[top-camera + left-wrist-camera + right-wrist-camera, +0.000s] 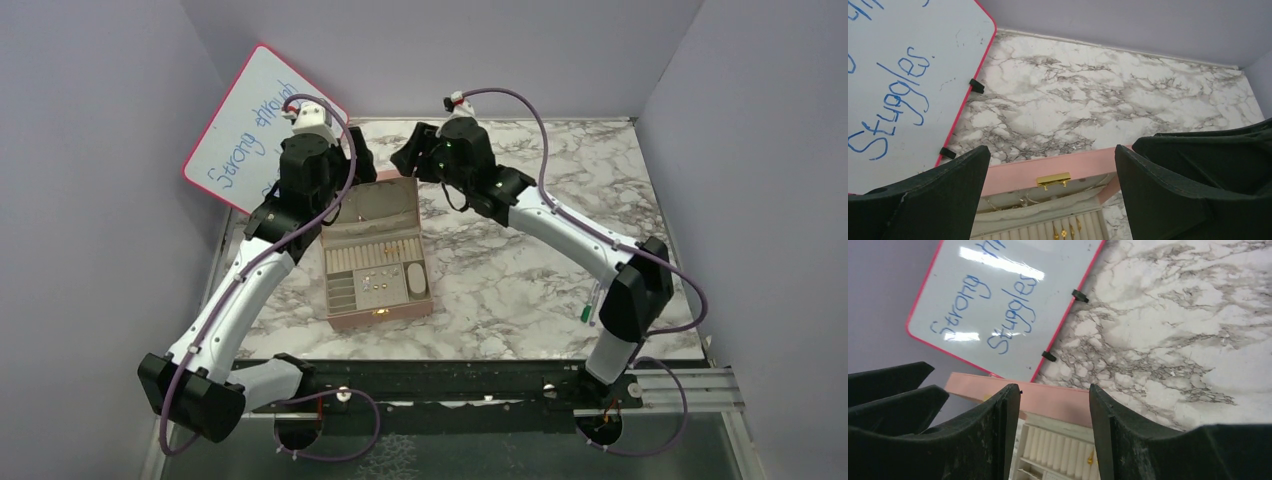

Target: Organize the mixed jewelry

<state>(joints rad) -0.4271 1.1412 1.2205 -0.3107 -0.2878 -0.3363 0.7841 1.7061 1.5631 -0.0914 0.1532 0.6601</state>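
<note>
Marble table (520, 290) between lilac walls carries one pink box (380, 318), lid raised, with one whiteboard (250, 110) leaning behind. Jewelry (388, 250) lies inside the box: at least three gold pieces on the ring roll, plus a few studs in the tray below, too small to count surely. Each piece looks light, hard and slippery, easily flicked away; pinch across the band with fingertips only. Left gripper (1050, 150) gapes wide and right gripper (1054, 390) less so. Both are empty, near the lid's top edge.
</note>
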